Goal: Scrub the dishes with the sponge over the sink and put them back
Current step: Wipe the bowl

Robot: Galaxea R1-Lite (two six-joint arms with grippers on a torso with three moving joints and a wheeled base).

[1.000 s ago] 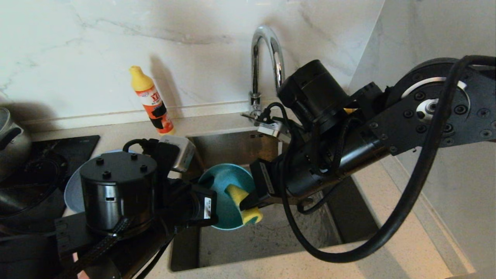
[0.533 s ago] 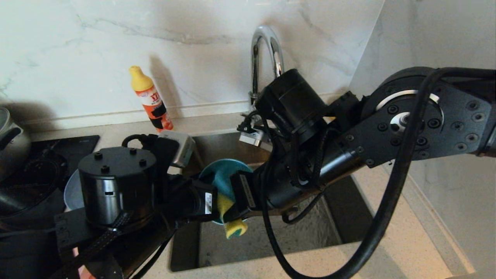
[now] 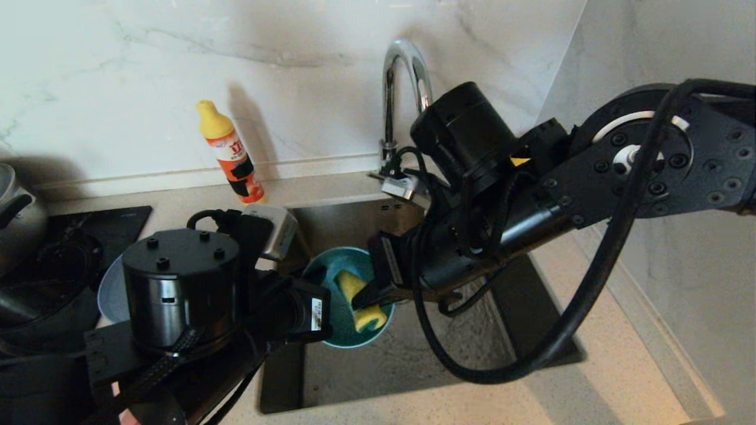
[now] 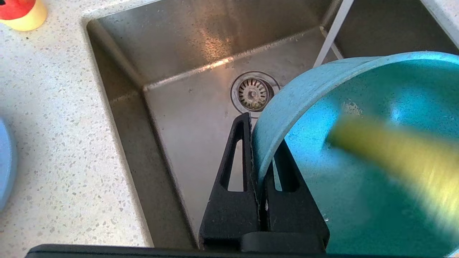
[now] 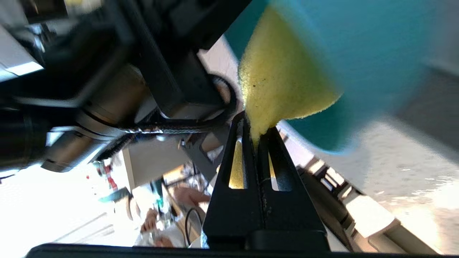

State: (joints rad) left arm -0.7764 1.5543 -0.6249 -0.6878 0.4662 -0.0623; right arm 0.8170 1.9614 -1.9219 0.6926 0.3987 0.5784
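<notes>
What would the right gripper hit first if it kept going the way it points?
Likely the inside of the teal bowl: the right gripper is shut on the sponge, which already lies against it.

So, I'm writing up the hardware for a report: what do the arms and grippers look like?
Both arms are black, with round drum-shaped joint housings and looping black cables. The left gripper and right gripper have flat black tapered fingers with slotted cut-outs. Silver wrist cameras; white labels near each wrist.

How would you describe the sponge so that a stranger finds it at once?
Look at the steel sink below the chrome faucet. Above it, the left gripper holds a tilted teal bowl by its rim. The sponge is the yellow foam piece inside the bowl, pinched by the right gripper.
</notes>
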